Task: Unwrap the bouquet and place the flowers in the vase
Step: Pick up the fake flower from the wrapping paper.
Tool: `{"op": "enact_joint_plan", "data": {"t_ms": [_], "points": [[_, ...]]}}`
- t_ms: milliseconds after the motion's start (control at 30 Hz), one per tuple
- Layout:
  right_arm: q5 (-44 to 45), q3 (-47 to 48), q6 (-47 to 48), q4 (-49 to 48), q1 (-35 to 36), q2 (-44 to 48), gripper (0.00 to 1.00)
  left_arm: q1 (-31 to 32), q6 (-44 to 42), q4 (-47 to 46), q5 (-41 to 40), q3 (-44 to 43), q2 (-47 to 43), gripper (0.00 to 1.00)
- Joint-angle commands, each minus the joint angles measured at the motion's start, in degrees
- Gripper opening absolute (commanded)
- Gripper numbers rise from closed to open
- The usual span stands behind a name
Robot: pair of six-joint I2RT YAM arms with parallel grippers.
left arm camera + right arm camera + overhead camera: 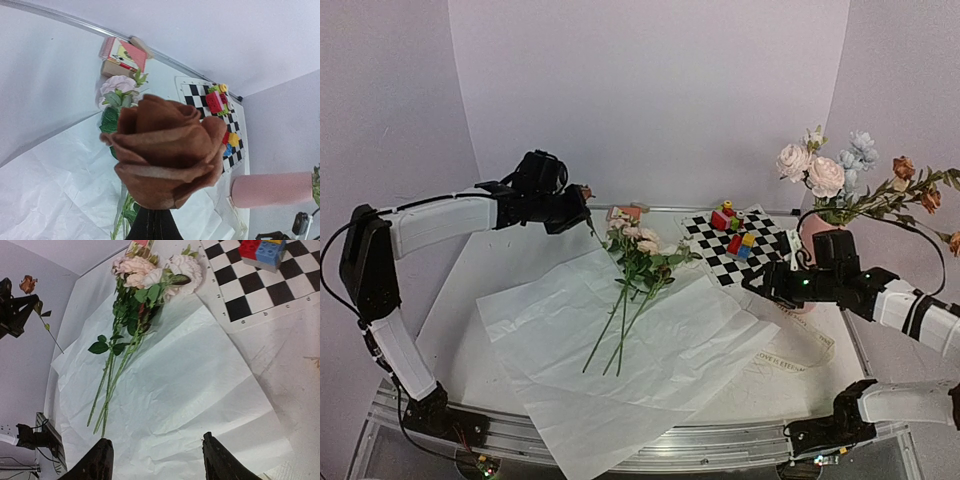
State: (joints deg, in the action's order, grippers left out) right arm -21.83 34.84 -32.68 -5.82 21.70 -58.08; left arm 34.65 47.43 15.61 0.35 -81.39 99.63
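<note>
Grip comes first: the left hand (578, 212) is closed on the thin green stem of a single rust-brown rose (165, 150), just under the bloom. It holds the rose in the air with the bloom up and the stem hanging down at a slight tilt. The tall matte pink cylinder vase (817, 232) stands upright well apart from it, across the desk (510, 260) toward the robot's right. As I judge it, the carry therefore runs sideways, and the stem must arrive above the mouth roughly plumb. That mouth already holds pink, pale blue and orange blossoms (825, 175), which leaves little room.

The right hand (157, 460) is far nearer the vase, just beside it on the side facing the left arm. Its jaws stand apart and empty, and its arm crosses the front of the vase, likely in the path. Between the held rose and the vase sits a black-and-white checkerboard mat (770, 240) with small coloured toy blocks (741, 244). Farther from the vase, on the spread, creased white paper sheet (670, 360), lie the remaining pale pink and cream flowers (638, 265), heads toward the far edge and stems toward the arms' bases.
</note>
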Motion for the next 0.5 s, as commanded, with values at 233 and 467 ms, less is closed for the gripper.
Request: {"op": "enact_joint_plan", "data": {"t_ms": [233, 467], "points": [[-3.87, 9.56, 2.99, -7.75, 14.51, -5.31, 0.61, 2.34, -7.39, 0.73, 19.14, 3.26, -8.2, 0.03], [-2.99, 20.97, 1.6, -7.84, 20.88, -12.7, 0.58, 8.62, -3.63, -2.16, 23.92, -0.12, -7.27, 0.03]]}}
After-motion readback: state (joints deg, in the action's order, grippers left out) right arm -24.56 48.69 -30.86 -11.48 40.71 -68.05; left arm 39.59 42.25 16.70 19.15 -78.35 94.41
